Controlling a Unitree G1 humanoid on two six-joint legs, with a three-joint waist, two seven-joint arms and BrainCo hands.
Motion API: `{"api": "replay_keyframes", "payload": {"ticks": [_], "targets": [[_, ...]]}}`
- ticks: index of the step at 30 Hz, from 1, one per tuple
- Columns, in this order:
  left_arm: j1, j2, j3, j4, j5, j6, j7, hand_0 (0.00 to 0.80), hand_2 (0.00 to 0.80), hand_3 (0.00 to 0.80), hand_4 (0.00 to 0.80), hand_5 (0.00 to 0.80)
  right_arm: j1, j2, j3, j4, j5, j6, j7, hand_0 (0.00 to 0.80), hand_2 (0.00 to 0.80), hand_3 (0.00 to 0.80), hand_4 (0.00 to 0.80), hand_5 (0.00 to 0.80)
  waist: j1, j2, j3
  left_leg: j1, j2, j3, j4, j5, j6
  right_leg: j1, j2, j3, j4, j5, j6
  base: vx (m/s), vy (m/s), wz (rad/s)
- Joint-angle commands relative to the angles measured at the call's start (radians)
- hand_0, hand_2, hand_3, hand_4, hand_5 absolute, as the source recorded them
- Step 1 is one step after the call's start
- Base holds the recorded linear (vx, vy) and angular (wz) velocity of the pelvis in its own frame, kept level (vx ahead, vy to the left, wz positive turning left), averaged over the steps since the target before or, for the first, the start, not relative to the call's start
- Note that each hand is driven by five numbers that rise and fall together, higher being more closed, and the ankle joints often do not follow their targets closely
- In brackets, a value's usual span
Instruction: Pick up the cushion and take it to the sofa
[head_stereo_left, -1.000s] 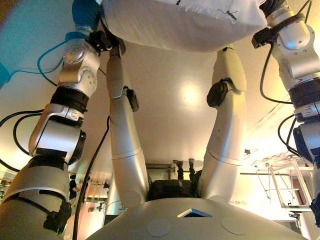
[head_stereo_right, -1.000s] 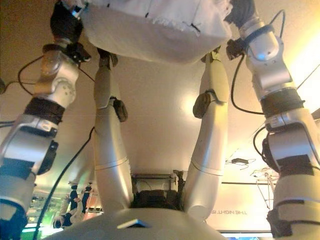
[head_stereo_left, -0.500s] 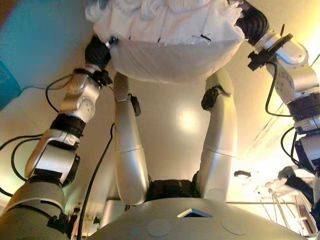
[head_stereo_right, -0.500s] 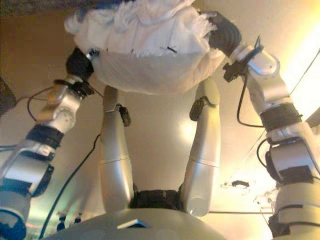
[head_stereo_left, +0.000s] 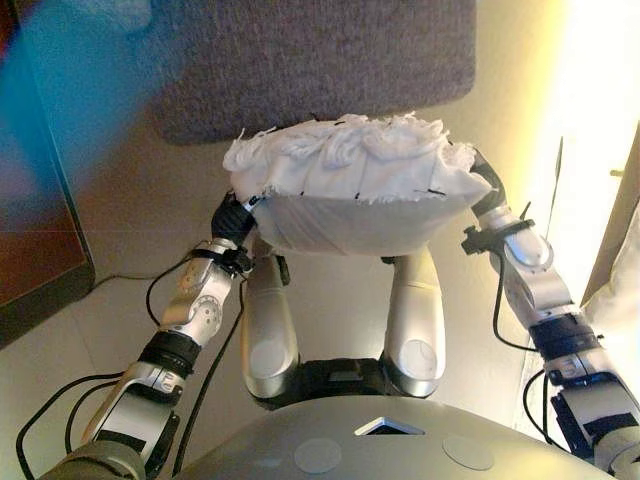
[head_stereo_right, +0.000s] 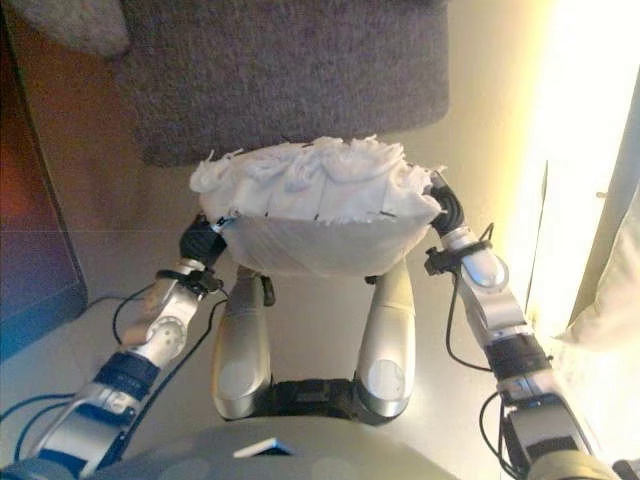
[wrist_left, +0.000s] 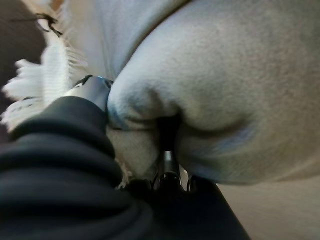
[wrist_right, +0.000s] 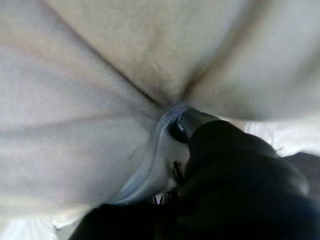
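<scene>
A silver finger of the left hand (wrist_left: 92, 90) presses deep into soft white fabric, and the dark ribbed cover of that hand sits against the same fabric; the other fingers are buried in it, so whether they curl or lie straight cannot be told. On the other side, one dark fingertip of the right hand (wrist_right: 182, 125) sinks into a crease of the same fabric, and the rest of its fingers are likewise hidden, so their state cannot be told either.

Moving outward, both hands bear on opposite ends of the cushion (head_stereo_left: 355, 185), a plump white pillow with a ruffled, fringed top edge and small dark stitches. It is held up off the pale floor (head_stereo_left: 120, 270) between the two hands, level, in front of the robot. Beyond it lies the grey seat of the sofa. A dark wooden piece of furniture (head_stereo_left: 35, 240) stands at the robot's left, and bright light falls along the right.

Judging from this, the cushion is already lifted and the carrying is in hand. To do it well, both hands should press inward evenly and stay level, since a soft cushion squeezed from one side may slip or tip.

No brand, label or readable writing shows.
</scene>
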Motion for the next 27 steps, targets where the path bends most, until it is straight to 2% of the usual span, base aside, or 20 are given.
{"api": "replay_keyframes", "payload": {"ticks": [1, 5, 6, 10, 18, 27], "targets": [[0.028, -0.02, 0.009, -0.25, 0.003, -0.084, -0.033, 0.8, 0.8, 0.8, 0.8, 0.8, 0.029, 0.05, 0.023, -0.215, -0.061, -0.103, 0.038, 0.8, 0.8, 0.8, 0.8, 0.8, 0.023, -0.013, -0.086, 0.022, 0.036, 0.007, 0.081, -0.079, 0.04, 0.161, -0.089, -0.015, -0.177, 0.063, 0.108, 0.125, 0.013, 0.03], [0.116, -0.037, 0.042, -0.313, 0.056, -0.111, 0.006, 0.8, 0.8, 0.8, 0.8, 0.8, 0.111, 0.076, 0.017, -0.285, -0.088, -0.109, 0.021, 0.8, 0.8, 0.8, 0.8, 0.8, 0.034, -0.02, -0.181, 0.153, 0.045, 0.014, 0.023, -0.08, 0.044, 0.315, -0.077, -0.036, -0.235, 0.05, 0.104, 0.176, -0.016, 0.05], [0.158, -0.043, 0.055, -0.343, 0.103, -0.126, 0.017, 0.8, 0.8, 0.8, 0.8, 0.8, 0.148, 0.085, 0.007, -0.31, -0.093, -0.104, 0.012, 0.8, 0.8, 0.8, 0.8, 0.8, 0.041, -0.022, -0.226, 0.206, 0.049, 0.022, -0.004, -0.081, 0.046, 0.377, -0.071, -0.048, -0.264, 0.046, 0.103, 0.225, -0.007, 0.06], [0.261, -0.06, 0.071, -0.403, 0.182, -0.166, 0.025, 0.8, 0.8, 0.8, 0.8, 0.8, 0.244, 0.095, -0.009, -0.37, -0.119, -0.108, -0.022, 0.8, 0.8, 0.8, 0.8, 0.8, 0.048, -0.021, -0.315, 0.325, 0.062, 0.049, -0.084, -0.07, 0.049, 0.487, -0.057, -0.069, -0.325, 0.049, 0.099, 0.172, 0.01, -0.02], [0.263, -0.075, 0.051, -0.409, 0.251, -0.21, 0.104, 0.8, 0.8, 0.8, 0.8, 0.8, 0.245, 0.113, 0.02, -0.404, -0.185, -0.118, -0.167, 0.8, 0.8, 0.8, 0.8, 0.8, 0.041, -0.023, -0.394, 0.453, 0.072, 0.094, -0.177, -0.066, 0.044, 0.601, -0.052, -0.105, -0.414, 0.068, 0.104, 0.033, -0.006, -0.01], [0.251, -0.048, 0.085, -0.44, 0.234, -0.184, 0.083, 0.8, 0.8, 0.8, 0.8, 0.8, 0.239, 0.101, 0.023, -0.421, -0.2, -0.117, -0.206, 0.8, 0.8, 0.8, 0.8, 0.8, 0.03, -0.018, -0.422, 0.498, 0.085, 0.113, -0.183, -0.075, 0.041, 0.636, -0.044, -0.101, -0.416, 0.05, 0.095, 0.018, -0.051, -0.06]]}}
